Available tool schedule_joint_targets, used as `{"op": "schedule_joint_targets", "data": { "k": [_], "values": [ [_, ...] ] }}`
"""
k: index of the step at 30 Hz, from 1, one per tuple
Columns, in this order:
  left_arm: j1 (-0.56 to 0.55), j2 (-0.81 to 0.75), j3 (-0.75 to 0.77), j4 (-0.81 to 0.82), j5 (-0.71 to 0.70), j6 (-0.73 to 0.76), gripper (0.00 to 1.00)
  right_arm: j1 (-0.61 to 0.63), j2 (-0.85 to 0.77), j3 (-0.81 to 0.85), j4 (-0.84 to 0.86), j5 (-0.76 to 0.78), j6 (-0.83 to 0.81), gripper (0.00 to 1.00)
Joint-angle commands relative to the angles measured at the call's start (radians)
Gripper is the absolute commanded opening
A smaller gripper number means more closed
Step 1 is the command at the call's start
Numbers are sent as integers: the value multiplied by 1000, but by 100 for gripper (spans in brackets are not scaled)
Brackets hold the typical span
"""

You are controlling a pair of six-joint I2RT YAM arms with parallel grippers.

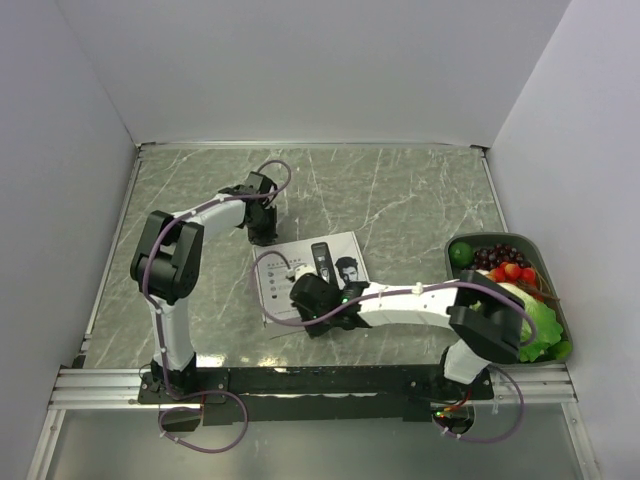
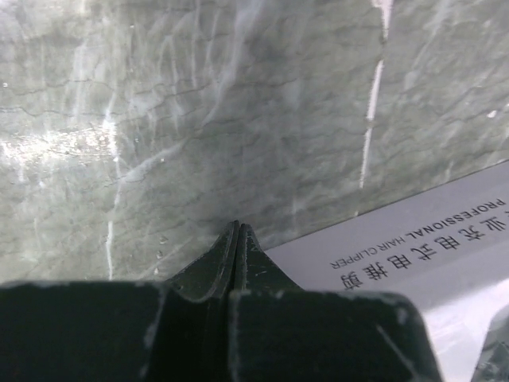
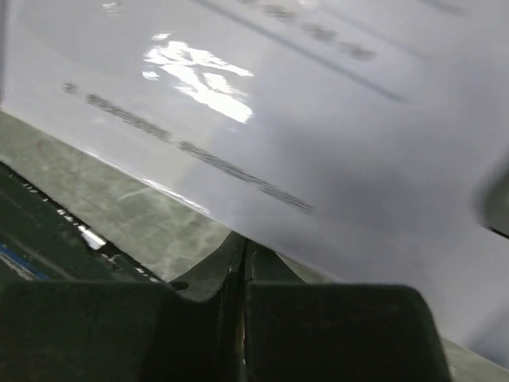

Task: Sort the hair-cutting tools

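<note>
No loose hair clipper or black attachments show in any view. A white box (image 1: pixel 310 275) with a man's face and a slim black clipper shape on its top, apparently printed, lies flat at the table's middle. My left gripper (image 1: pixel 262 236) is shut and empty, tips low over the table just beyond the box's far left corner; the left wrist view shows the closed tips (image 2: pixel 237 229) beside the box's printed edge (image 2: pixel 421 239). My right gripper (image 1: pixel 316 303) is shut and empty at the box's near edge; in the right wrist view its tips (image 3: pixel 242 240) sit right under the box's white side (image 3: pixel 318 119).
A dark tray (image 1: pixel 553 288) at the right edge holds grapes, a lime, small red fruits and a lettuce-like green. White walls close the table on the left, back and right. The arm bases stand on a metal rail (image 1: pixel 300 385) at the near edge.
</note>
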Motion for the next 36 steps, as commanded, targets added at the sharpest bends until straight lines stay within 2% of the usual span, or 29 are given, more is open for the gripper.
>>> {"op": "schedule_joint_targets", "data": {
  "k": [1, 10, 16, 19, 21, 28, 36],
  "values": [
    [2, -22, -1, 30, 35, 27, 1, 51, 66, 88, 56, -63, -6, 0],
    [10, -32, -21, 28, 45, 9, 1, 91, 161, 172, 75, -143, -17, 0],
    [11, -28, -31, 33, 59, 3, 1, 108, 224, 200, 84, -123, -11, 0],
    [10, -27, -33, 22, 64, 6, 1, 118, 249, 197, 110, -75, 15, 0],
    [10, -28, -36, 16, 67, 8, 1, 131, 265, 197, 122, 19, 31, 0],
    [10, -28, -51, 2, 82, 14, 1, 146, 316, 148, 230, 206, 55, 0],
    [10, -47, -79, -5, 119, 15, 1, 144, 417, 151, 215, 405, 103, 0]
  ]
}}
